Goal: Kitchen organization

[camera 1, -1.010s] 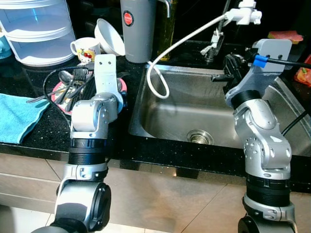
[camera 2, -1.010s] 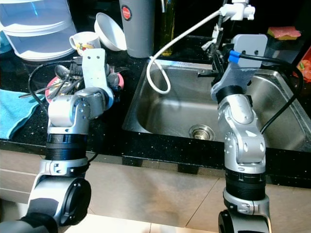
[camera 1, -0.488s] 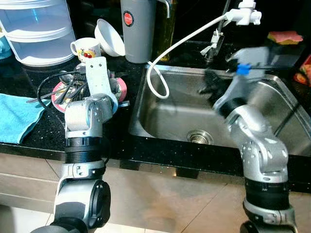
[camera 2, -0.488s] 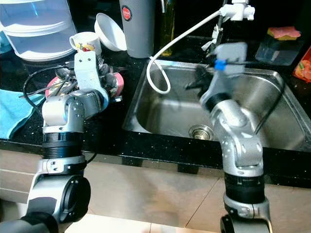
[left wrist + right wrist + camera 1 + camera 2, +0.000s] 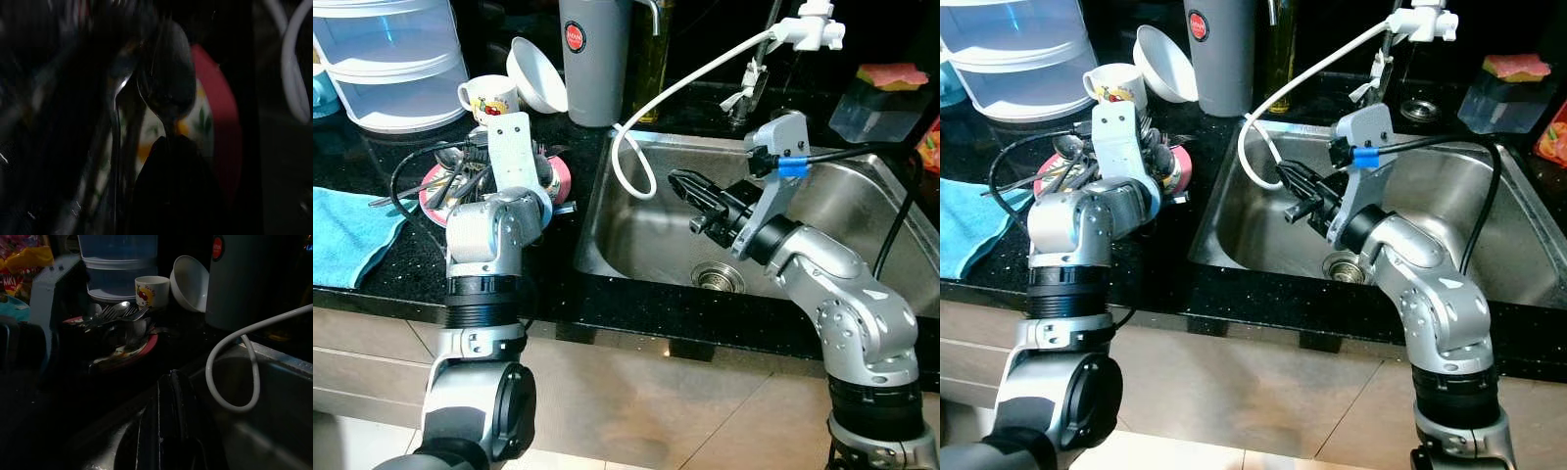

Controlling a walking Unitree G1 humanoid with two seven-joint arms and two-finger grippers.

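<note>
A red-rimmed plate on the black counter left of the sink holds several spoons and forks. My left gripper hovers over this plate, hidden in the eye views behind its white wrist mount. In the dark left wrist view its fingers look pressed together, with the neck of a spoon meeting their tips. My right gripper is shut and empty. It reaches across the left part of the steel sink, pointing towards the plate.
A white hose loops from the tap head into the sink above the drain. Behind the plate stand a mug, a tilted white bowl and a grey canister. Plastic drawers and a blue cloth lie left.
My right arm has swung from the sink's far right side down and leftward, so its gripper now points at the plate. The left arm shifted slightly left earlier, and is moving now.
</note>
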